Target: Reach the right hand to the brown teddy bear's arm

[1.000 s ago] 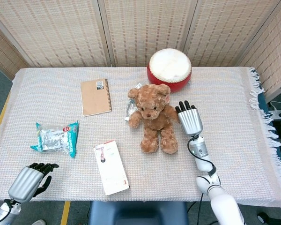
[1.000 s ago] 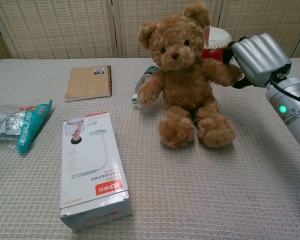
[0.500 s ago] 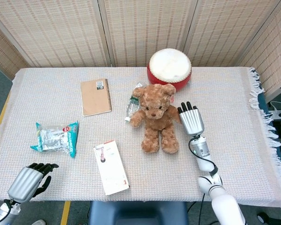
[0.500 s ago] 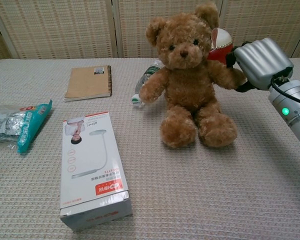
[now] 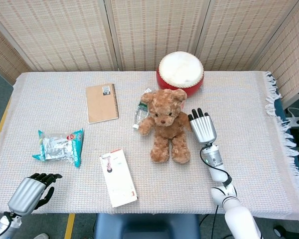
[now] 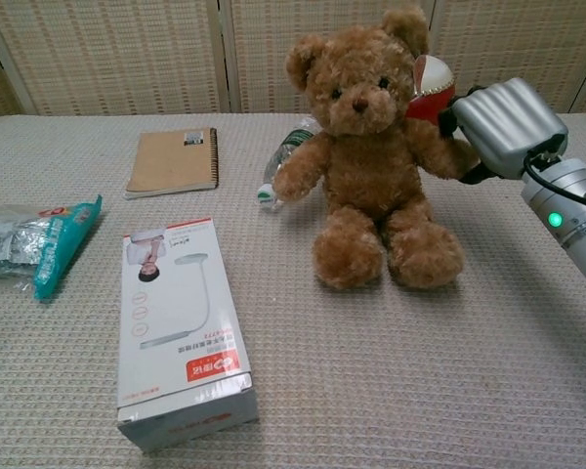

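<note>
The brown teddy bear (image 5: 164, 125) (image 6: 371, 156) sits upright in the middle of the table, facing me. Its arm (image 6: 432, 154) on my right side sticks out toward my right hand (image 5: 202, 127) (image 6: 503, 125). That hand's palm side touches the end of the arm. In the head view its fingers point straight away from me and hold nothing. My left hand (image 5: 29, 191) hangs off the table's near left corner with nothing in it; the chest view does not show it.
A red drum (image 5: 180, 69) (image 6: 428, 83) stands just behind the bear and the right hand. A clear plastic bottle (image 5: 139, 113) lies by the bear's other arm. Further left are a brown notebook (image 5: 102, 102), a snack packet (image 5: 60, 147) and a white box (image 5: 118, 177).
The bear went from leaning left to sitting upright, its head shifting right. My right hand stayed against the arm with only slight shifts. The left hand has not moved.
</note>
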